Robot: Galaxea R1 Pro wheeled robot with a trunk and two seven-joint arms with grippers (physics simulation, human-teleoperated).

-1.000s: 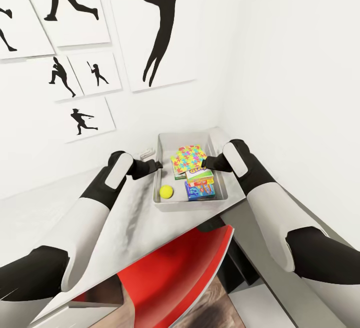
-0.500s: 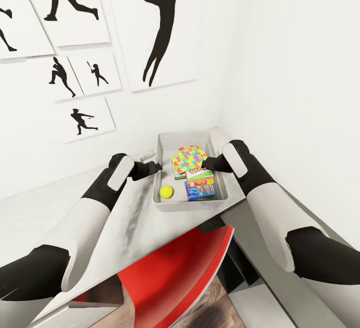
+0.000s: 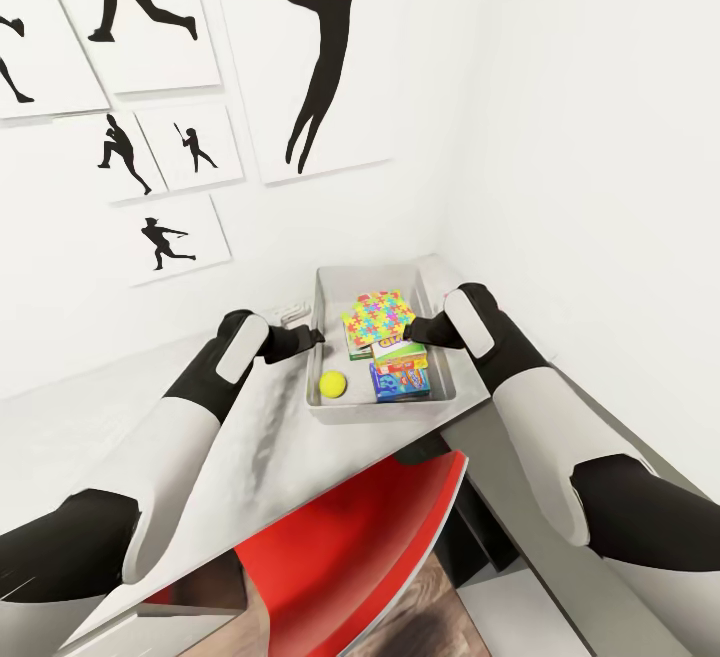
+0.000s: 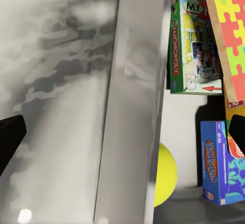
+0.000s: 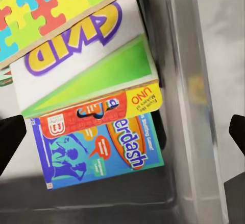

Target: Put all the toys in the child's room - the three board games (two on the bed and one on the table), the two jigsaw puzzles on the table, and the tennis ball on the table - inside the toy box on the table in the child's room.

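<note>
Silhouette-postered wall behind table (image 3: pixel 250 437); toy box (image 3: pixel 322 409) holds tennis ball (image 3: pixel 333 383), puzzle box (image 3: pixel 377 317), stacked game boxes (image 3: pixel 402 377); left hand (image 3: pixel 312 335) spread beside box wall, right hand (image 3: pixel 412 328) spread above stack; filling looks nearly complete, full count unverifiable.

My head camera looks forward and down from well back over both my arms onto the bench (image 3: pixel 270 437), with the toy box (image 3: pixel 322 407) just off centre toward 5 o'clock and the picture-hung wall behind it. My left wrist camera sits close over the toy box wall (image 4: pixel 130 106), facing down across it to the tennis ball (image 4: pixel 166 174) inside. My right wrist camera hangs close above the blue board game (image 5: pixel 102 155), which the head view (image 3: pixel 400 382) and left wrist view (image 4: pixel 217 162) share.
</note>
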